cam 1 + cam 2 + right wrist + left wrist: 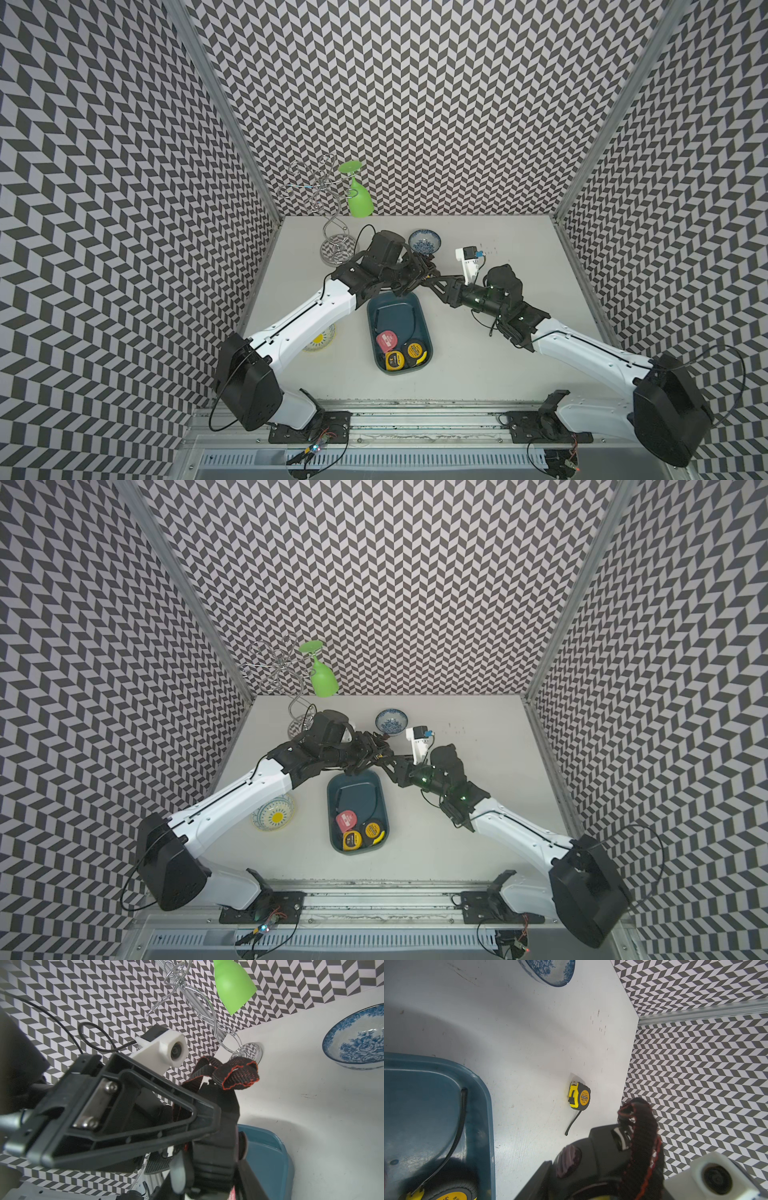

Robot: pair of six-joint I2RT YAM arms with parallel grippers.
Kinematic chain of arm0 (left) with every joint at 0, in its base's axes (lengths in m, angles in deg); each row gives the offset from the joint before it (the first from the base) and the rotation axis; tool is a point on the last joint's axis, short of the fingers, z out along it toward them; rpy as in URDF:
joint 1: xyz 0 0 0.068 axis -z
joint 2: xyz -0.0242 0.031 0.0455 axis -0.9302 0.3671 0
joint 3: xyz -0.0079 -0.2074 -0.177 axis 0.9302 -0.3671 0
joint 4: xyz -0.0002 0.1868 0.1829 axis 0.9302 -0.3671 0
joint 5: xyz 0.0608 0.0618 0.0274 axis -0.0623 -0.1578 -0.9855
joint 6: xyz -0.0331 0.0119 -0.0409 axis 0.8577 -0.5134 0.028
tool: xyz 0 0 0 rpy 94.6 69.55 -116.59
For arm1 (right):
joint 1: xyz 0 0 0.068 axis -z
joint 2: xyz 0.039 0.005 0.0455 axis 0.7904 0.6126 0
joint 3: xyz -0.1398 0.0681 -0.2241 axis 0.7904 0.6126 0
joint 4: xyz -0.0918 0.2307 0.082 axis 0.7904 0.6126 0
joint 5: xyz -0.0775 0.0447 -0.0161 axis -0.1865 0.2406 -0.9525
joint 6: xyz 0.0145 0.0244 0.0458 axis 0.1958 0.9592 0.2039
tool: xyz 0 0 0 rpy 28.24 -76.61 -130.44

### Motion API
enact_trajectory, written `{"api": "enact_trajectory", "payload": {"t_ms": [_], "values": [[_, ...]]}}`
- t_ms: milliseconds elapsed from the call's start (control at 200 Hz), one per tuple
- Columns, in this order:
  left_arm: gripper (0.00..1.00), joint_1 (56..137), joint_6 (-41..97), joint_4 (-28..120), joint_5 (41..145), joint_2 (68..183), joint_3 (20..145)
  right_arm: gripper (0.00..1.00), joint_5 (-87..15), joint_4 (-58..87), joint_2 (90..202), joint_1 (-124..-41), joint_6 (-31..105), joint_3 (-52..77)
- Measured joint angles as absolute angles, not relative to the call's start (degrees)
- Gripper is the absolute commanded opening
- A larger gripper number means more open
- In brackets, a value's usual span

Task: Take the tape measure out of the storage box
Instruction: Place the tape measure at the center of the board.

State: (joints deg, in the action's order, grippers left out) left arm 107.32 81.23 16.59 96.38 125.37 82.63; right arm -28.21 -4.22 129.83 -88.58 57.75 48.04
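from the left, the left gripper (420, 270) seems clamped on a black tape measure (224, 1105) above the teal storage box's (395, 318) far end, while the right gripper (431, 280) meets it, jaws partly open, and i'd want a firm hold on the body, not the strap, before any release.

left arm (307, 309) overhangs storage box (395, 318) far end; near end open.

Five tape measures (387, 340) (395, 360) (413, 350) (579, 1096) (216, 1147); two bowls (424, 242) (274, 812); one storage box (392, 313), glass (360, 201), rack (334, 251).
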Motion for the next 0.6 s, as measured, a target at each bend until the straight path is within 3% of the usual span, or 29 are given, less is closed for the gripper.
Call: {"api": "enact_trajectory", "payload": {"t_ms": [95, 120, 160, 210, 300, 596], "values": [[0.00, 107.32, 81.23, 16.90, 96.29, 125.37, 82.56, 0.07, -28.45, -4.33, 129.83, -88.58, 57.75, 48.04], [0.05, 107.32, 81.21, 17.00, 96.29, 125.37, 82.50, 0.06, -28.49, -4.31, 129.83, -88.58, 57.75, 48.04], [0.25, 107.32, 81.21, 17.33, 96.27, 125.37, 82.36, 0.04, -28.67, -4.31, 129.83, -88.58, 57.77, 48.04], [0.59, 107.29, 81.19, 17.84, 96.25, 125.37, 82.15, 0.04, -28.95, -4.28, 129.81, -88.58, 57.88, 48.07], [0.99, 107.23, 81.39, 18.64, 96.70, 125.37, 81.82, 0.03, -29.50, -4.28, 129.79, -88.58, 58.36, 48.07], [1.00, 106.05, 78.04, 17.38, 96.55, 123.69, 81.77, 0.02, -32.14, -3.04, 129.83, -85.74, 60.63, 49.33]]}}
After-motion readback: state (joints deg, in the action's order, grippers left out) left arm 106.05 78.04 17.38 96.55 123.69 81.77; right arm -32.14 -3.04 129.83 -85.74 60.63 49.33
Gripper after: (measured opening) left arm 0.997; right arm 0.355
